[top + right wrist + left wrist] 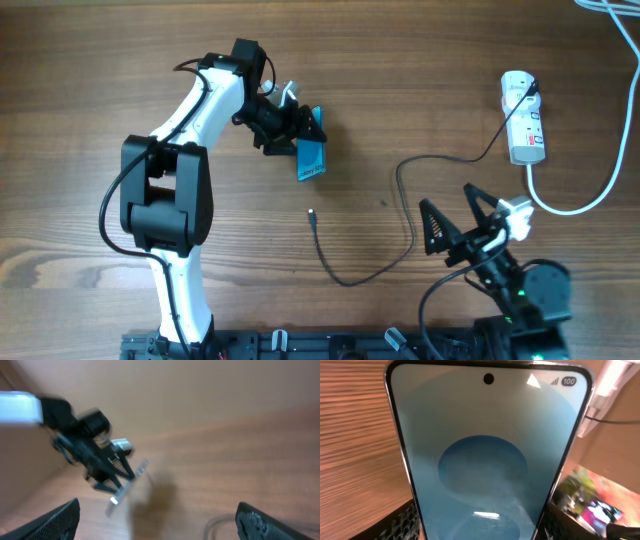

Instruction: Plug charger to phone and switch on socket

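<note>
My left gripper (300,132) is shut on the phone (312,158), a small smartphone with a teal-blue lit screen, held up off the table left of centre. In the left wrist view the phone (487,455) fills the frame between my fingers. The charger is a thin black cable (405,205) running from the socket across the table, with its connector tip (312,213) lying just below the phone. The socket (524,118) is a white power strip at the far right. My right gripper (452,215) is open and empty near the cable's loop. The right wrist view shows the left gripper and phone (125,487) ahead, blurred.
A thick white cord (600,190) loops from the socket toward the right edge and top right corner. The left arm's white and black body (165,190) stands over the left half of the wooden table.
</note>
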